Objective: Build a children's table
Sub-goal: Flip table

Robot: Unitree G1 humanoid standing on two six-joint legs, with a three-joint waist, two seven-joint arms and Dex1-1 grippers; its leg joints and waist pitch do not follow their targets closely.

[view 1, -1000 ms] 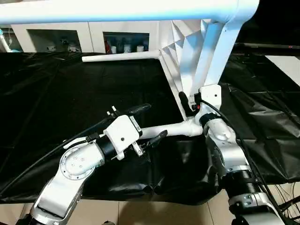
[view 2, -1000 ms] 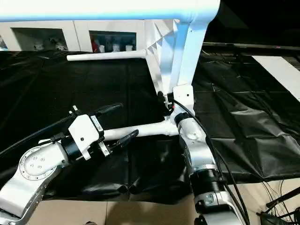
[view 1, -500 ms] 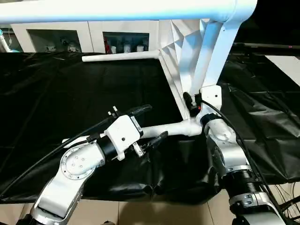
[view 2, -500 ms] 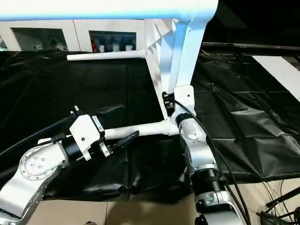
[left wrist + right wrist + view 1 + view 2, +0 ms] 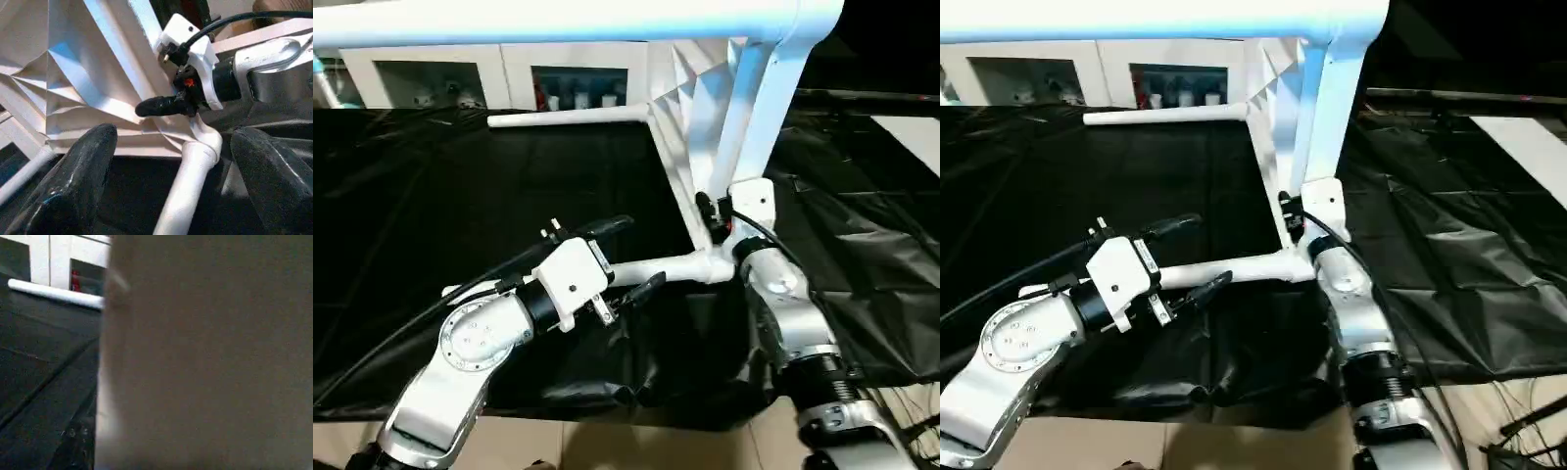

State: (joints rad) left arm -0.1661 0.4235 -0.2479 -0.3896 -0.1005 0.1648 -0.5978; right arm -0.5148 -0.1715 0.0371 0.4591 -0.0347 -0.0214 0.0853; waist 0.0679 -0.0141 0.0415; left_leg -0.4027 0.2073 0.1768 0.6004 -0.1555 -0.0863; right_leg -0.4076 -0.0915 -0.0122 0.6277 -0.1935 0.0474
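Looks like leg-fitting stage. The children's table (image 5: 705, 98) stands tipped on its edge on the black-draped work table (image 5: 460, 176). Left gripper (image 5: 626, 257) sits wide open around the low leg (image 5: 661, 268), not squeezing. Right gripper (image 5: 707, 217) is nearly closed at the rim, can't tell if it's holding. Next imo: left needs to clamp the leg.

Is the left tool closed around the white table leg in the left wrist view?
No. The left tool stands wide open, with the white table leg running untouched between its two black fingers.
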